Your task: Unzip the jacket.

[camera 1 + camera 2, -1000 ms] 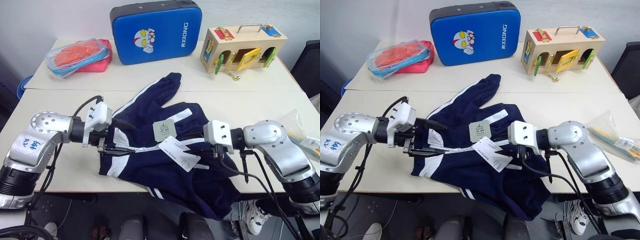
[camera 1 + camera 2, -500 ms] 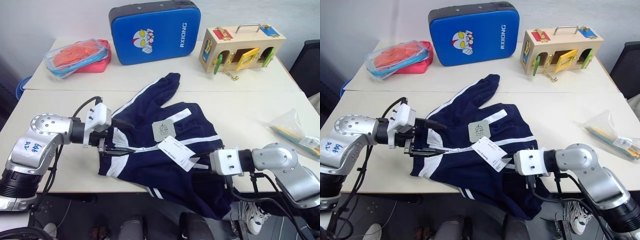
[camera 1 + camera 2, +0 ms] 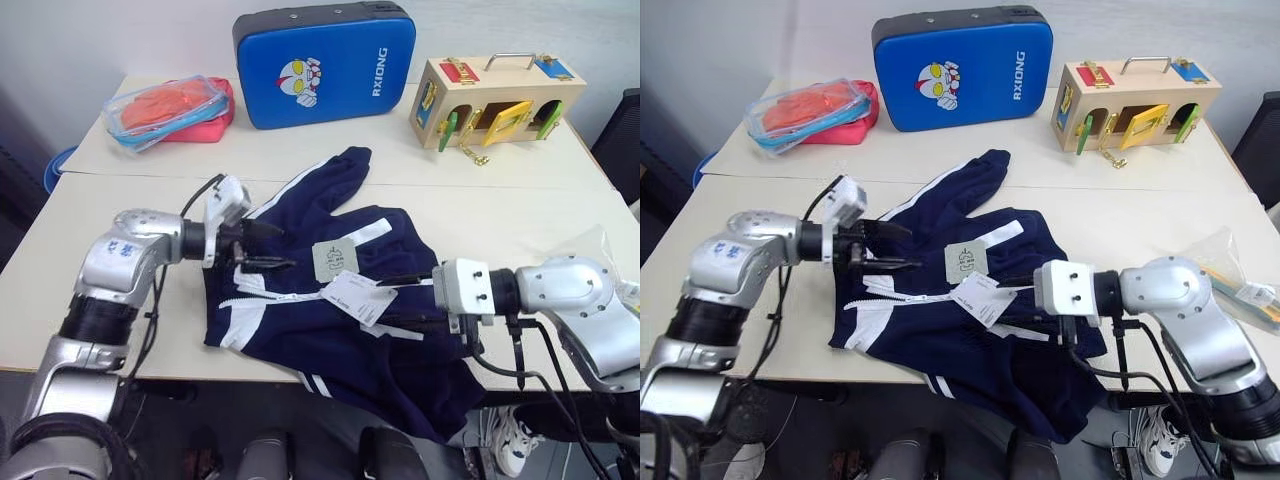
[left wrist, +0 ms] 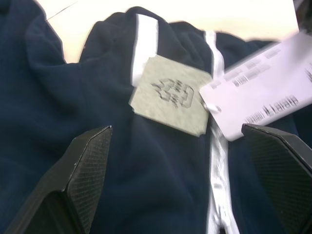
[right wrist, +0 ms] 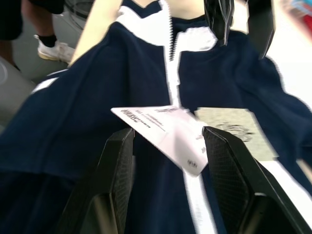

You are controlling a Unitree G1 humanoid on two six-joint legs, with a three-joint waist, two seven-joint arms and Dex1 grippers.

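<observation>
Pale worktop (image 3: pixel 480 215) under my cameras, with the jacket (image 3: pixel 330 330) spread across its near half, one sleeve reaching toward the far side and the hem spilling over the front edge. Its white zipper line (image 3: pixel 275 298) runs from the collar end on my left toward the middle, and it looks open at the collar end and closed further along. Two hang tags lie on the chest — a grey one (image 3: pixel 334 259) and a white one (image 3: pixel 358 298) just beside it.

My left claw (image 3: pixel 262 247) has come forward off the collar, where it sat a second ago, and now hangs over the navy cloth near the grey tag, fingers spread wide with nothing between them. My right claw (image 3: pixel 1025 305) is a little higher than it was; its fingers are about half apart, straddling the white tag without visibly pinching it — I judge it empty.

So neither claw has the zipper pull yet, and I cannot make the pull out. The unzipping itself has not got far, as I read it.

Beyond the jacket stand a blue padded case (image 3: pixel 325 65), a wooden latch box (image 3: pixel 497 98) and a clear pouch (image 3: pixel 170 110).
</observation>
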